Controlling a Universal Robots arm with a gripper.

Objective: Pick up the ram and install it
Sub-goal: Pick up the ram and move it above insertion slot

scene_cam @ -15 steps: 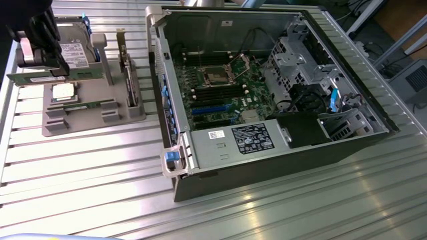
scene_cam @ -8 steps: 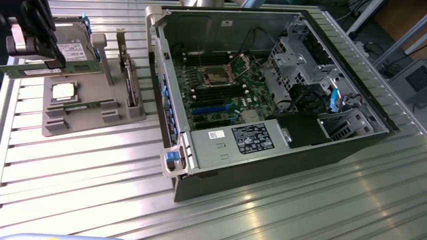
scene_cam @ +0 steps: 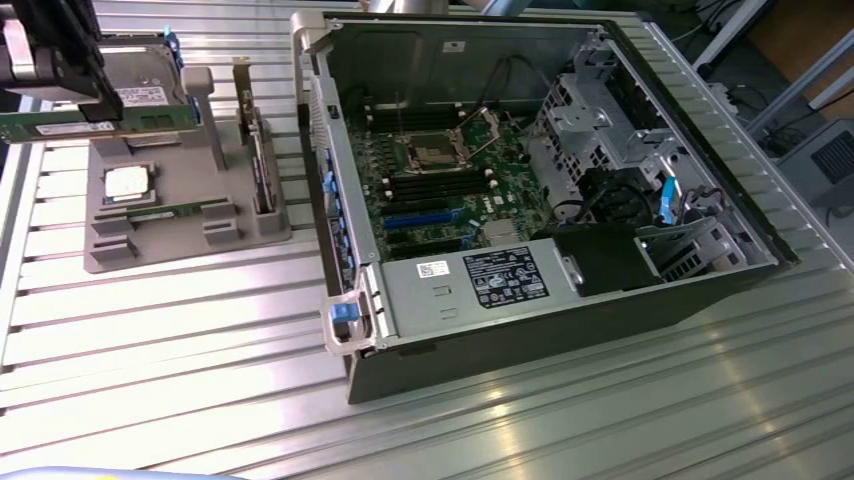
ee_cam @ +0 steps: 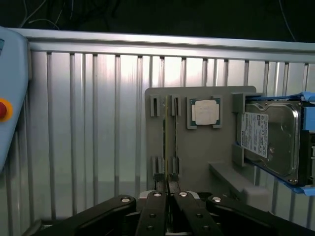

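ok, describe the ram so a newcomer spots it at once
Find the grey plastic parts fixture at the exterior view's left of the open computer case. Above it, the jaws clamp the long, thin green circuit-board ram. Unlike the green stick lying on the fixture, it hangs clear.

The gripper [ee_cam: 167, 186] hangs high at the exterior view's left, fingers [ee_cam: 158, 184] pinched tight on the ram [scene_cam: 94, 125].

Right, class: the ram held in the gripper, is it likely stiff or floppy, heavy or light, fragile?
The ram is probably stiff: it runs straight out from the shut gripper without sagging. It is likely light for its length, since it looks very thin edge-on in the wrist view. It is probably fragile, being a bare green circuit board.
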